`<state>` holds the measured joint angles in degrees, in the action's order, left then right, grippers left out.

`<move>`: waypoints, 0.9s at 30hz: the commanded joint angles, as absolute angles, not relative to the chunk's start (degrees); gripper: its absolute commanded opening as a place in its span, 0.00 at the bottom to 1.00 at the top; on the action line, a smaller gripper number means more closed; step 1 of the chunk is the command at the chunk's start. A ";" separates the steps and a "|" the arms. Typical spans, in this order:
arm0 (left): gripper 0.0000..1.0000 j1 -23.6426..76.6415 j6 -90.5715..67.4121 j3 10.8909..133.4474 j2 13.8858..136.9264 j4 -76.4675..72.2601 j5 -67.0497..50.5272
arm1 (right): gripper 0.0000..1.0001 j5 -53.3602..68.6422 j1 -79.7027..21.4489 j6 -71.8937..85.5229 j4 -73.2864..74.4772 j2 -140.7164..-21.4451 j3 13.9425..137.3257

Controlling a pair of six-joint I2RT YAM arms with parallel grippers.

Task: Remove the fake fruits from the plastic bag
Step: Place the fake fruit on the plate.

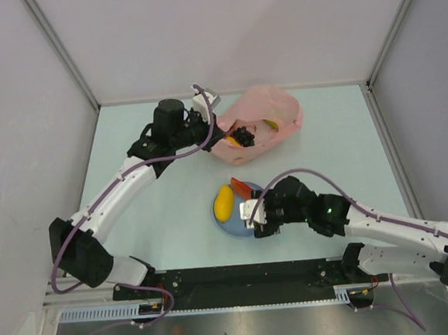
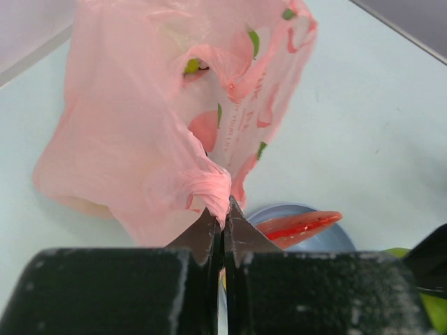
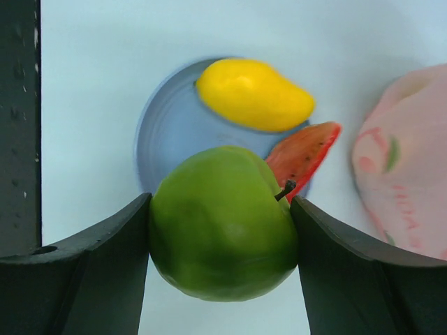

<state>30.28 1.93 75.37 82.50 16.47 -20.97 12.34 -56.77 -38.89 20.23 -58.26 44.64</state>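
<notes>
Between the black fingers of the right hand point(image 3: 221, 204), at the 3 o'clock edge of the round light blue plate point(image 3: 164, 132), sits a glossy green plastic apple point(image 3: 223, 234). It looks light, hard and slick. The fingers are spread to its width and press its widest flanks, which is probably the safest hold on so smooth a ball.

On the plate lie a yellow oval plastic fruit point(image 3: 255, 94) and a red plastic slice point(image 3: 302, 155), touching each other.

At 12 o'clock from the plate, the thin translucent pink plastic bag point(image 1: 265, 116) slumps on the pale surface point(image 1: 347, 150). It looks soft, crinkly and nearly weightless, so it is best taken by a gathered fold. The left hand point(image 2: 223, 213) is pressed together on just such a fold at its edge. Dark and yellowish shapes show at the bag's mouth, so some fruit probably remains inside.
</notes>
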 commanded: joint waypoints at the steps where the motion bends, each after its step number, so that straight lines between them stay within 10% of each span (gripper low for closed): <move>1: 0.01 30.06 2.02 73.30 78.40 15.90 -23.38 | 0.40 -2.79 -62.04 -43.94 5.13 -56.51 35.97; 27: 0.00 30.06 0.88 62.23 67.94 14.68 -24.69 | 0.35 -7.12 -67.24 -46.67 -36.56 -79.97 24.35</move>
